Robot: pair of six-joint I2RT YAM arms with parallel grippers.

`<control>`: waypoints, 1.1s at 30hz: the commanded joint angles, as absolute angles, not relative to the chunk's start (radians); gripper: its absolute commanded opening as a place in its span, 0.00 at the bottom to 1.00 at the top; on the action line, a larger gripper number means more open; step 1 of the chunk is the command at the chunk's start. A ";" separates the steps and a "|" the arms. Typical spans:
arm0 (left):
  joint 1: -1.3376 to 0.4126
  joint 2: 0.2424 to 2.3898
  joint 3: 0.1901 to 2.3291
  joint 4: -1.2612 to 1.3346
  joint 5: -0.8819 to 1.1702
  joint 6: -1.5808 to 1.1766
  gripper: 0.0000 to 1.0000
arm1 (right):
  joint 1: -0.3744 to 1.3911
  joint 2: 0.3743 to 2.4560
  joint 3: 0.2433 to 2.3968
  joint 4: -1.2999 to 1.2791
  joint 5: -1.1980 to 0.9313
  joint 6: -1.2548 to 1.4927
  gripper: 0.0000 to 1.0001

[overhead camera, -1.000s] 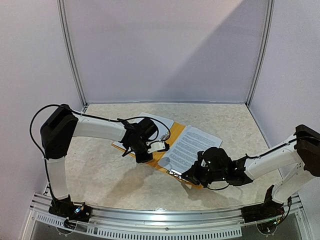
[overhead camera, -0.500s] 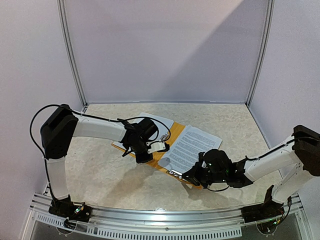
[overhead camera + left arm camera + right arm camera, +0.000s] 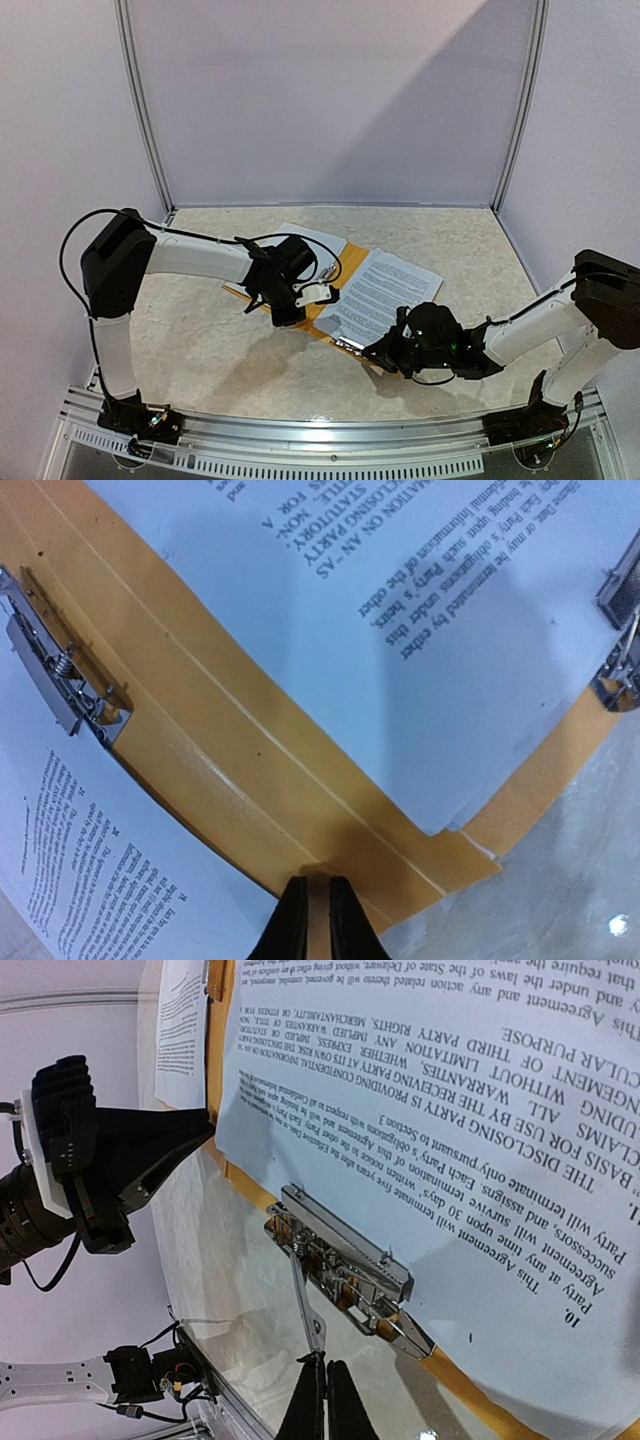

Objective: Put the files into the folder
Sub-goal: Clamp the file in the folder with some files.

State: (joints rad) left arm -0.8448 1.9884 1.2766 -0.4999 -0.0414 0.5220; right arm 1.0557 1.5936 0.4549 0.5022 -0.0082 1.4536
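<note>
Beige marbled table (image 3: 200,340), pale lilac walls (image 3: 330,100) behind. Left gripper (image 3: 317,900): fingers nearly together, pinching the near edge of the folder (image 3: 200,750) right at its spine crease, with orange showing between the tips. Right gripper (image 3: 322,1375): fingers pressed fully together on the thin clip lever (image 3: 303,1300), which stands up off the metal clip (image 3: 345,1255) at the near edge of a printed sheet (image 3: 385,288). Folder lies open at table centre in the top view, its spine running roughly 7 to 1 o'clock. Left gripper is at its 7 o'clock edge, right gripper at its 5 o'clock corner. Files: the printed sheet rests on the folder half at 3 o'clock of the spine. A second sheet (image 3: 305,238) rests on the half at 10 o'clock, partly hidden by the left wrist. A second clip (image 3: 60,675) sits on that half just beside the spine, touching the sheet's edge. Left arm (image 3: 190,255) reaches in from the 7 o'clock base, right arm (image 3: 530,325) from the 5 o'clock base, both low over the table.
</note>
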 commanded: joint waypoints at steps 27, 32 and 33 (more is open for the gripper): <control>-0.874 2.050 1.294 -0.571 -0.023 0.530 0.12 | 1.033 1.734 0.362 0.218 0.080 1.470 0.05; -0.876 2.054 1.295 -0.574 -0.023 0.529 0.12 | 1.032 1.727 0.374 0.206 0.080 1.467 0.05; -0.876 2.054 1.295 -0.574 -0.023 0.530 0.12 | 1.032 1.723 0.378 0.194 0.083 1.464 0.06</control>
State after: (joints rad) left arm -0.8558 2.0033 1.3006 -0.5255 -0.0414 0.5232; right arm 1.0523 1.6512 0.4316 0.5426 0.0174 1.4612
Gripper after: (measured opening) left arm 0.118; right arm 0.057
